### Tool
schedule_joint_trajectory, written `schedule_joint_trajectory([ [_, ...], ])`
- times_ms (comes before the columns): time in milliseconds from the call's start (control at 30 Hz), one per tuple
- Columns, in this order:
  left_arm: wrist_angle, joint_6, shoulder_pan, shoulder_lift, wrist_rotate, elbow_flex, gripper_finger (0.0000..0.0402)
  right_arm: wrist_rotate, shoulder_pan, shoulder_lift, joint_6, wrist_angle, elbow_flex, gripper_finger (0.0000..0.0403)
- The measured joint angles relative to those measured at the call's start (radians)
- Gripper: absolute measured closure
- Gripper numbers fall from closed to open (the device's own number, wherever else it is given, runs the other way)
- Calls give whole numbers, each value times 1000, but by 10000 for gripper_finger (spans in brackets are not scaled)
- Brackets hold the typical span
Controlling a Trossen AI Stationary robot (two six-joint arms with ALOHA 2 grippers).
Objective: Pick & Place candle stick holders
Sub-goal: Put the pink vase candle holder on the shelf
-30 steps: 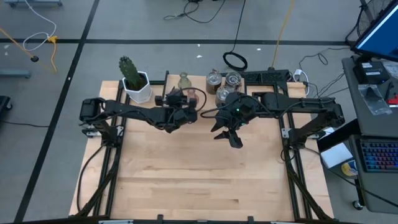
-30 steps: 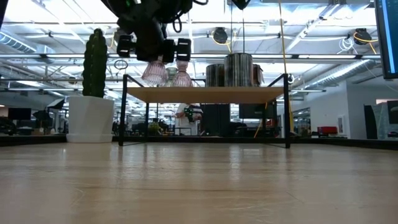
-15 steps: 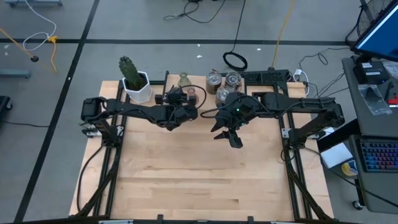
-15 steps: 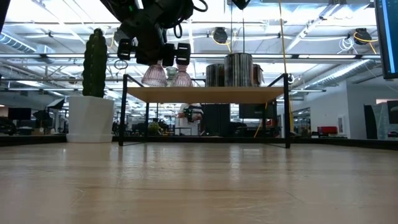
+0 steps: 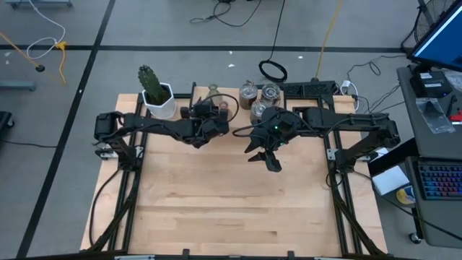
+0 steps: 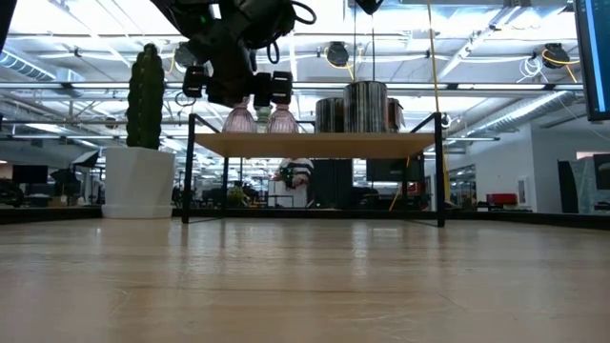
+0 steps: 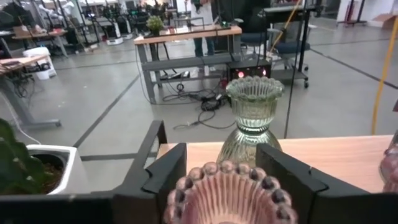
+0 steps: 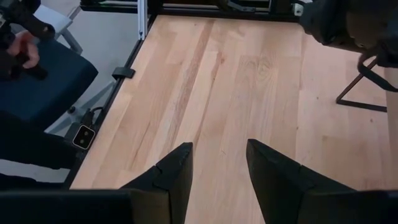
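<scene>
A raised wooden shelf (image 6: 381, 143) stands at the table's far edge. On it are a pale green candle stick holder (image 7: 252, 118), two pink ones (image 6: 238, 119) (image 6: 282, 119) and silvery round ones (image 6: 362, 105). My left gripper (image 7: 224, 162) reaches level over the shelf. Its open fingers stand on either side of the left pink holder (image 7: 230, 193). My right gripper (image 5: 273, 162) hangs open above the table's middle, with only bare wood showing between its fingers (image 8: 217, 162). My left gripper has its fingers on either side of the pink holder's beaded top rim (image 7: 186, 177), coming level from the table's near side. Whether they touch the rim I cannot tell. The holder stands upright with its foot on the shelf.
A cactus in a white pot (image 5: 155, 90) stands at the far left, beside the shelf. The wide near part of the wooden table (image 5: 231, 209) lies bare. A black frame (image 5: 130, 180) runs along both sides.
The pink holder between my left gripper's fingers was tilted just above the shelf. It has straightened and settled upright on the shelf beside the other pink one.
</scene>
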Motion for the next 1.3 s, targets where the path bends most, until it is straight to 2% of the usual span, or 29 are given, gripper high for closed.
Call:
schedule_joint_trajectory([
  [233,5,15,11,0,8,0,185,1,0,0,0,10,0,259],
  [400,39,82,1,-8,-77,0,177,1,0,0,0,10,0,259],
  [533,117,174,-12,-24,-150,0,176,1,0,0,0,11,0,259],
  [633,171,266,-20,-50,-168,1,176,0,0,0,0,14,0,259],
  [933,306,438,-57,-172,-164,6,176,-1,0,0,0,14,0,259],
  [1100,264,527,-89,-233,-163,5,176,-2,0,0,9,13,-1,259],
  [1300,111,562,-103,-254,-221,4,176,-2,0,0,32,4,0,259],
])
